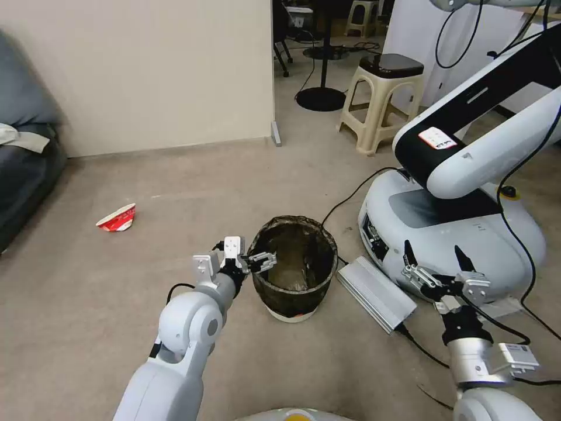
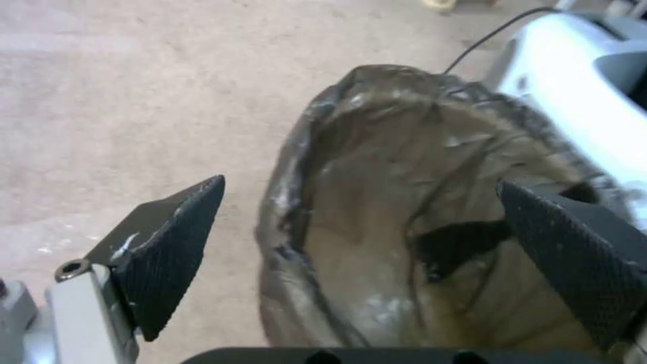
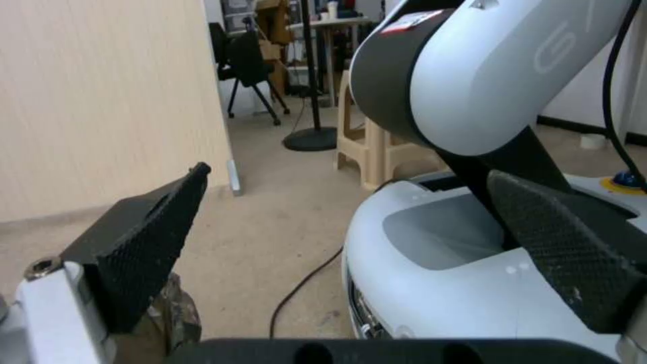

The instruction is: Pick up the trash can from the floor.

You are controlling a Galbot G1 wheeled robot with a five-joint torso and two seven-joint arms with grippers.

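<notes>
Carpeted floor (image 1: 175,193), round bag-lined trash can (image 1: 295,263)

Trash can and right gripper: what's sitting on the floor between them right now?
In the head view, a flat silver box with a black cable lies on the floor between the trash can and the open right gripper.

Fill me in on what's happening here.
The left tool is open at the near rim of the trash can, one finger inside the bag-lined opening and the other outside. The can stands on the floor, not lifted. The right tool hangs open to the side, by another robot's base.
</notes>
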